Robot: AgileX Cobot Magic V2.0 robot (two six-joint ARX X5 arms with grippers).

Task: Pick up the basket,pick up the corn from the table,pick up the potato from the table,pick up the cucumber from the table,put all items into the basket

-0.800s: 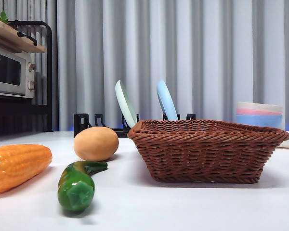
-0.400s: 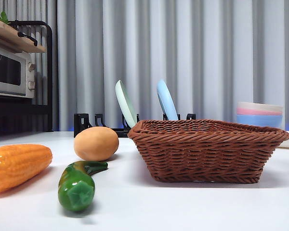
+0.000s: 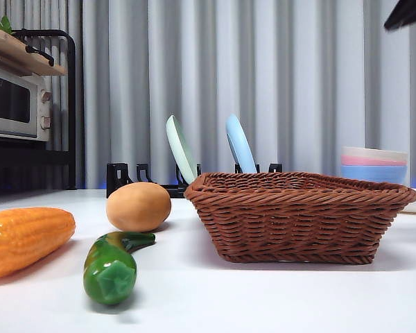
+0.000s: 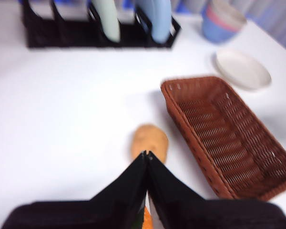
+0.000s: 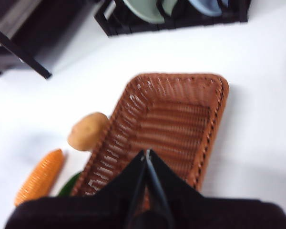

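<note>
The brown wicker basket [image 3: 298,215] stands empty on the white table [image 3: 263,298], right of centre; it also shows in the left wrist view [image 4: 229,136] and the right wrist view [image 5: 164,129]. The tan potato [image 3: 138,207] lies left of it. The green cucumber [image 3: 112,263] lies in front of the potato. The orange corn [image 3: 24,237] lies at the far left. My left gripper [image 4: 146,155] is shut and empty, high above the potato [image 4: 150,140]. My right gripper [image 5: 146,153] is shut and empty, high above the basket. A black arm tip [image 3: 408,12] shows at the top right corner.
A black dish rack [image 3: 145,179] with a green plate [image 3: 180,149] and a blue plate [image 3: 240,144] stands behind. Stacked bowls [image 3: 373,165] stand at the back right, a white plate [image 4: 242,69] beside them. A microwave [image 3: 14,104] on a shelf is at the far left.
A black arm tip has come into the front view at the top right corner. The basket and vegetables have not moved.
</note>
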